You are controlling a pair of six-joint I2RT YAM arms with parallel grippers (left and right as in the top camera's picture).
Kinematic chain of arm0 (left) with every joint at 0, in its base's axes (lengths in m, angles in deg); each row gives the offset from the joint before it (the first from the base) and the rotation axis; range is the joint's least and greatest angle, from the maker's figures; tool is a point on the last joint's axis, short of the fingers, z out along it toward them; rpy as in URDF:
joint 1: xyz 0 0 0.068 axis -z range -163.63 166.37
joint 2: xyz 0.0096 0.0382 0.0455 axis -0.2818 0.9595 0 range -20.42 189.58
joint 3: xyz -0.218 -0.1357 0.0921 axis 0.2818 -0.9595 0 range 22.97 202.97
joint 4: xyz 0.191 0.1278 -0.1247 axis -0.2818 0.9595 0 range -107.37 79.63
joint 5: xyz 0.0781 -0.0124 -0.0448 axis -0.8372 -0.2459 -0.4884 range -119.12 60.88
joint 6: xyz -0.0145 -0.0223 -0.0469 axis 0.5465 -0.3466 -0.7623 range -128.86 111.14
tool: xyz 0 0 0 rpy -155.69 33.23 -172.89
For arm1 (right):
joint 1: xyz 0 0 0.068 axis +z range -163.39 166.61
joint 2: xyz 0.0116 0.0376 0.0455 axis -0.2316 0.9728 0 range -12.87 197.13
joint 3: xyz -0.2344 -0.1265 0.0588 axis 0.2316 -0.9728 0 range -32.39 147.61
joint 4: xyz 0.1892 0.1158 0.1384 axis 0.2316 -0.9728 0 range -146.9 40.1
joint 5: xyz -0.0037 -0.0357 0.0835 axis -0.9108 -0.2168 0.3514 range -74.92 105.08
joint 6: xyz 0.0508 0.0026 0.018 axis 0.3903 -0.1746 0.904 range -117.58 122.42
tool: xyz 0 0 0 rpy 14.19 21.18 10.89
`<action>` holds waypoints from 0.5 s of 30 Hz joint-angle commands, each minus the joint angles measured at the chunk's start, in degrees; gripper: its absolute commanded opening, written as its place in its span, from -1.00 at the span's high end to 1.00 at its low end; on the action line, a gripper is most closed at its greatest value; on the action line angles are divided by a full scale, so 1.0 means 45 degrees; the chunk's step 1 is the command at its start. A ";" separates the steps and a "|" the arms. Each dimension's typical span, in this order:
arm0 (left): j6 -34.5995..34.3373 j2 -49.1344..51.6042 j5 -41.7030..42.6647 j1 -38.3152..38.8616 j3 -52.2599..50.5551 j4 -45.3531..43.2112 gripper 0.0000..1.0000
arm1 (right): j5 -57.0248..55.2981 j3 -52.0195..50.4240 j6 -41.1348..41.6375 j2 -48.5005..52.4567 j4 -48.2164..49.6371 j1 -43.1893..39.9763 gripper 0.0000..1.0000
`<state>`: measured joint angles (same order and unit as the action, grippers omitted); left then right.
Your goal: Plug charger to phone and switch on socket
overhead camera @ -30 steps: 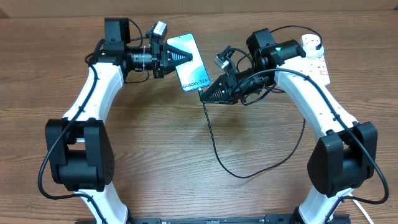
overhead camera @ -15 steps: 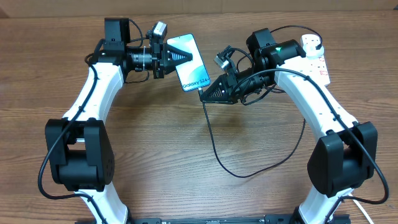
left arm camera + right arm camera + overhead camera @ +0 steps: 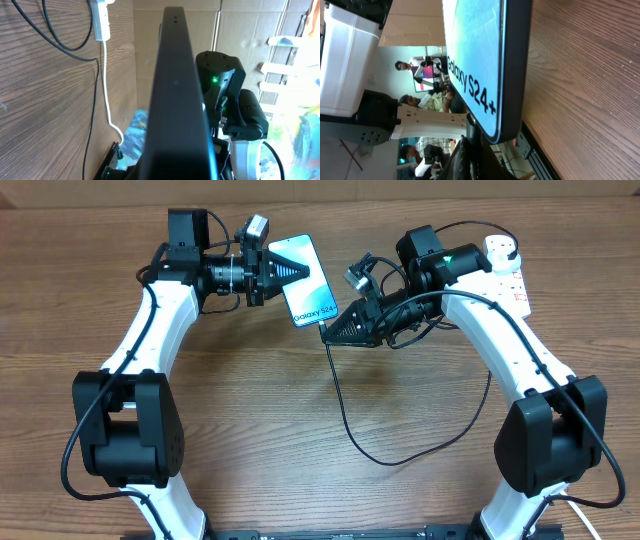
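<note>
Nothing moved: left gripper point(image 3: 299, 272) clenched on phone point(image 3: 313, 300), right gripper point(image 3: 331, 332) clenched on charger point(image 3: 345, 415) tip at phone's 5 o'clock end; seating unclear, socket point(image 3: 508, 272) step pending.

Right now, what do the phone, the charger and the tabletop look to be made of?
Phone: smooth, glossy, glass-like front with a light sheen across the screen; dark smooth edge, metal or plastic, unclear.
Charger: thin black lead, probably rubbery plastic, since it lies in a loose curve.
Tabletop: brown, matte, with wood grain; solid wood or laminate, cannot tell.
</note>
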<state>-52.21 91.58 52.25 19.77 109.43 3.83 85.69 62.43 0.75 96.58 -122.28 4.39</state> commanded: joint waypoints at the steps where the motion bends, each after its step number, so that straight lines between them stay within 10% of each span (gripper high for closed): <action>1: -0.0087 0.0010 0.0510 0.0083 0.0058 -0.0049 0.92 | 0.0325 0.0350 -0.0039 -0.0461 0.0165 0.0058 0.93; 15: -0.0092 0.0010 0.0510 0.0083 0.0058 -0.0044 0.91 | 0.0325 0.0350 -0.0044 -0.0461 0.0262 0.0058 0.93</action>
<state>-52.41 91.58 52.07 19.77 109.43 3.72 85.65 62.43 0.75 96.58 -121.85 4.39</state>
